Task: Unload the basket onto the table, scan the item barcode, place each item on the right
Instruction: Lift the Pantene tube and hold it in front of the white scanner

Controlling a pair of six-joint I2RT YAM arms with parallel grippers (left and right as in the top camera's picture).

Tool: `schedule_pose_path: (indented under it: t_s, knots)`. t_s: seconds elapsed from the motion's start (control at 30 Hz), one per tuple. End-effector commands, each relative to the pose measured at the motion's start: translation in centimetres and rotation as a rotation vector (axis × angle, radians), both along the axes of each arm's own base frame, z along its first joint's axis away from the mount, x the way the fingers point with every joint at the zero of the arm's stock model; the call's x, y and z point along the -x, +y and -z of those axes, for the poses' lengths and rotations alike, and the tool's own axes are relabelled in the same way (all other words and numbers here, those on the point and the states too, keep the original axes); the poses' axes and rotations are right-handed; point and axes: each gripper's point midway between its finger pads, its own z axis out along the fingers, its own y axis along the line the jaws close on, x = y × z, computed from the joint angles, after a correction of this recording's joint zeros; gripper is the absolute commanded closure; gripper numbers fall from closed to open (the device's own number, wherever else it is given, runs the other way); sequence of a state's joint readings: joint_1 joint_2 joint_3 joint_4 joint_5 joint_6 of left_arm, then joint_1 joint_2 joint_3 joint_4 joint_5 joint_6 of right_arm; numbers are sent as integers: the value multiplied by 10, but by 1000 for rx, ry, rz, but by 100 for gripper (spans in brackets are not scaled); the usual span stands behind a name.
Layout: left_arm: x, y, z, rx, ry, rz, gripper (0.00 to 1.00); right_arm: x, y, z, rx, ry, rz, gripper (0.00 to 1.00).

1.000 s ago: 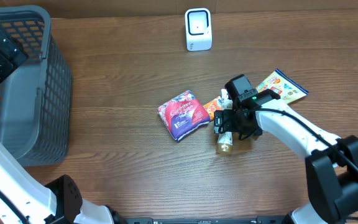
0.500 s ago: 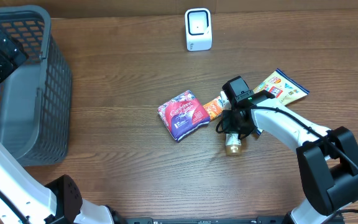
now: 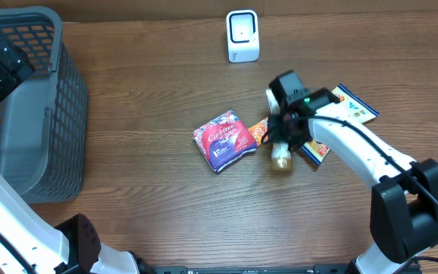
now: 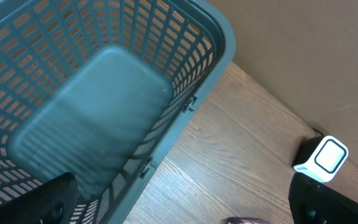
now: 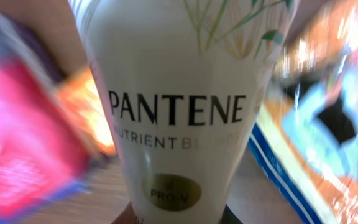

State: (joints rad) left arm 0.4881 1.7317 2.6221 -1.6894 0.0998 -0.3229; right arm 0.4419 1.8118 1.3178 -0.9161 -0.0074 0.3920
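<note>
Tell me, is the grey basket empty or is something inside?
Empty, as far as visible: the left wrist view into the basket shows only bare floor and mesh walls.

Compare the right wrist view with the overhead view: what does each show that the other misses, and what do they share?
Right wrist only: the bottle up close, its label reading PANTENE above a gold PRO-V badge.
Overhead only: the white scanner at the far side of the table, the grey basket on the left, and the right arm reaching over the bottle.
Both: the bottle, the red pouch beside it and the colourful packets behind it, though these are blurred in the wrist view.
</note>
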Motion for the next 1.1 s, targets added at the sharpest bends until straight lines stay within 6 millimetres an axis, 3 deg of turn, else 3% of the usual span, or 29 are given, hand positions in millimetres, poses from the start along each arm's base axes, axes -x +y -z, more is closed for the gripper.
schedule_pose_path:
  t_s: [0.0, 0.23, 0.8, 1.07]
  knots:
    - [1, 2, 1, 7, 1, -18, 0, -34, 14, -38, -45, -126, 4, 96]
    - [1, 2, 1, 6, 1, -18, 0, -69, 31, -82, -129, -269, 39, 96]
    - [1, 2, 1, 7, 1, -18, 0, -98, 44, -104, -204, -407, 54, 96]
    - [1, 2, 1, 6, 1, -18, 0, -122, 59, -130, -283, -544, 46, 96]
